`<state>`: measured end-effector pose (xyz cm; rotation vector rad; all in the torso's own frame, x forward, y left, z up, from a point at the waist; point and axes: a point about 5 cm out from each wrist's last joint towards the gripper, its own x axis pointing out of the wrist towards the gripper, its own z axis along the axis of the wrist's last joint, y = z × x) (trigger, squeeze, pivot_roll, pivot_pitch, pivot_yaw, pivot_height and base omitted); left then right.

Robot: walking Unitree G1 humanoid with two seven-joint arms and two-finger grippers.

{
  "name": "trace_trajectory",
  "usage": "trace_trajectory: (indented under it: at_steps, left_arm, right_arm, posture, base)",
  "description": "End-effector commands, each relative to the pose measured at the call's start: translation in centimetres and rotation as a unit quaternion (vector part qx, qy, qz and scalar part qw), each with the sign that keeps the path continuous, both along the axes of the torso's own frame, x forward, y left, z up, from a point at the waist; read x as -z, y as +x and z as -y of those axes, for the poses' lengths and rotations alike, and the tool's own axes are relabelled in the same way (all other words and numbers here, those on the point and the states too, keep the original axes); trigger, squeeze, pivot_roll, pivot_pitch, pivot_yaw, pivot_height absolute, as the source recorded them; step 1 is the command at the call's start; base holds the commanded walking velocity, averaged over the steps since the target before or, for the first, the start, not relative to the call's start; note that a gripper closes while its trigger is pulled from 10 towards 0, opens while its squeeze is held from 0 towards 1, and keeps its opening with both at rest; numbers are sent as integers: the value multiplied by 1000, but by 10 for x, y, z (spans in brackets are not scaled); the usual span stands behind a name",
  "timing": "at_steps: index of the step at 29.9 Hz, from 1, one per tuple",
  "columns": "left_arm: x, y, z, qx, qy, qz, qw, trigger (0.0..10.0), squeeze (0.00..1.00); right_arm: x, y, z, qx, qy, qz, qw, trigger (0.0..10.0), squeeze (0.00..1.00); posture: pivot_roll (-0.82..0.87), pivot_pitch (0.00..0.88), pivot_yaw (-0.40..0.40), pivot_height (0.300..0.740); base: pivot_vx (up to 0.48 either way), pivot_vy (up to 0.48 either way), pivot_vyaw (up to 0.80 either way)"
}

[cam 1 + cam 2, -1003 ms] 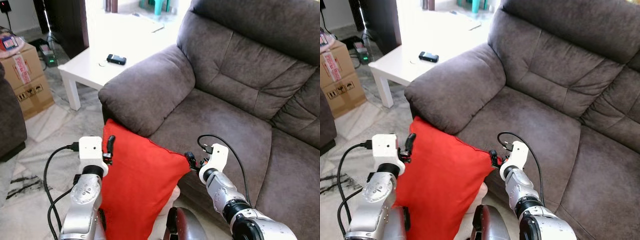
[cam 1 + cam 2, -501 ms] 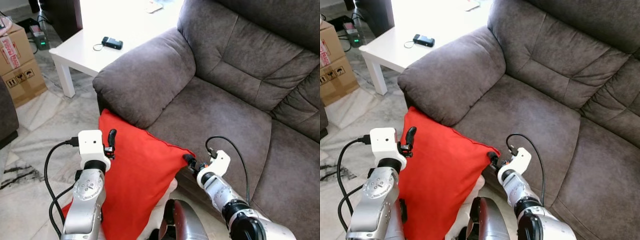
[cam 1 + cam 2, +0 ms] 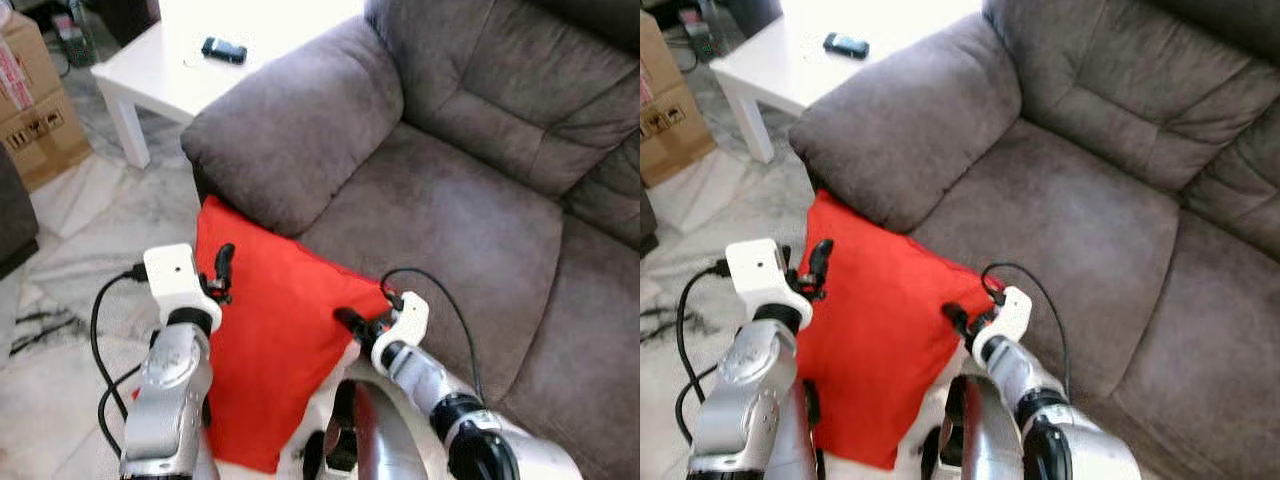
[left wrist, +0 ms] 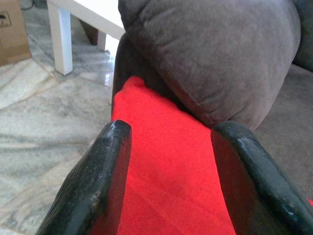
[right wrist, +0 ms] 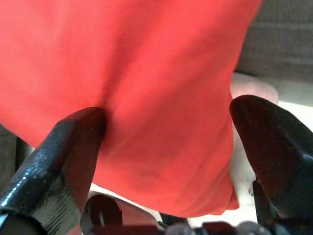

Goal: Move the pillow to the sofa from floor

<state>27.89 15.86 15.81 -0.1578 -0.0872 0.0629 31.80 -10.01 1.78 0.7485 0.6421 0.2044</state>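
Red pillow (image 3: 270, 340) leans on the sofa (image 3: 450, 200) armrest. Left gripper (image 3: 222, 275) and right gripper (image 3: 350, 322) flank it, fingers wide, not yet pressing the sides for a two-armed lift.

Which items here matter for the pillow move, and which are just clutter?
In the job:
red pillow, propped against the sofa front by the armrest
grey sofa, seat cushion bare
left tool, at the pillow's left edge, fingers open
right tool, at its right edge, fingers open

Lying about:
white side table
black device on it
cardboard box
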Motion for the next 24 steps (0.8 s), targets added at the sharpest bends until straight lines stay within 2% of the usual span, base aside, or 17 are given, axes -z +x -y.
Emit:
trace_trajectory:
  at_steps: [1,10,14,21,24]
  left_arm:
    - [-1,-5,4,10,-9,-4,1000,10000,0]
    - [-5,-8,-1,5,-10,-5,1000,10000,0]
    - [-14,-8,-1,5,-14,8,1000,10000,0]
    - [-17,-10,3,12,-21,15,1000,10000,0]
    - [-15,-10,3,13,-22,12,1000,10000,0]
  right_arm:
    - [4,-2,4,1,-8,-8,1000,10000,0]
    - [-5,3,-8,13,27,21,999,10000,0]
    - [-19,12,-14,23,78,60,995,10000,0]
    - [-27,18,-13,26,88,86,992,10000,0]
    - [-27,17,-17,8,73,87,994,10000,0]
  posture:
    - [164,394,-243,599]
    - [184,392,-233,599]
    - [189,388,-232,599]
    - [198,384,-233,599]
    - [194,384,-235,599]
  base:
    - [0,0,0]
    - [0,0,0]
    - [0,0,0]
    - [0,0,0]
    - [0,0,0]
